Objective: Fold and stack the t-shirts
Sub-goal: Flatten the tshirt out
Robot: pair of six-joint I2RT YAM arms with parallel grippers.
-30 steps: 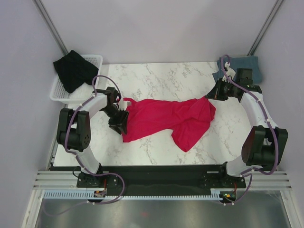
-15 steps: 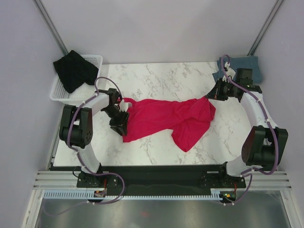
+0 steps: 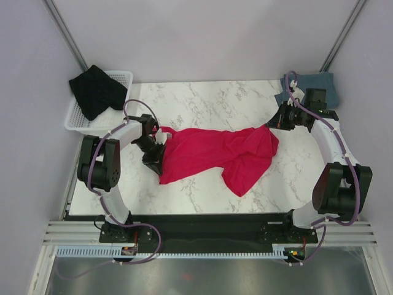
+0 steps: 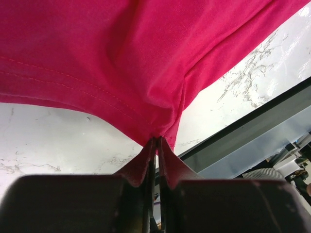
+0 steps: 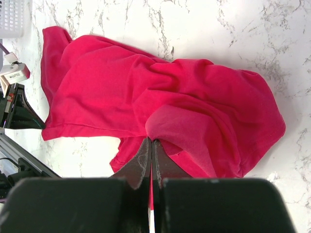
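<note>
Jaws of the left gripper (image 4: 156,141) have just nipped shut on the left hem of the red t-shirt (image 3: 215,153), lying mid-frame. Those of the right gripper (image 3: 271,125) are clamped on its right corner. Held at both ends, it looks ready for stretching flat.

left pincer (image 4: 156,141) clamped shut, right pincer (image 5: 150,142) clamped shut

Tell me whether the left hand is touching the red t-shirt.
Touching. The left wrist view shows the left hand closed on a pinch of the red t-shirt at its edge, with cloth running straight into the fingertips.
</note>
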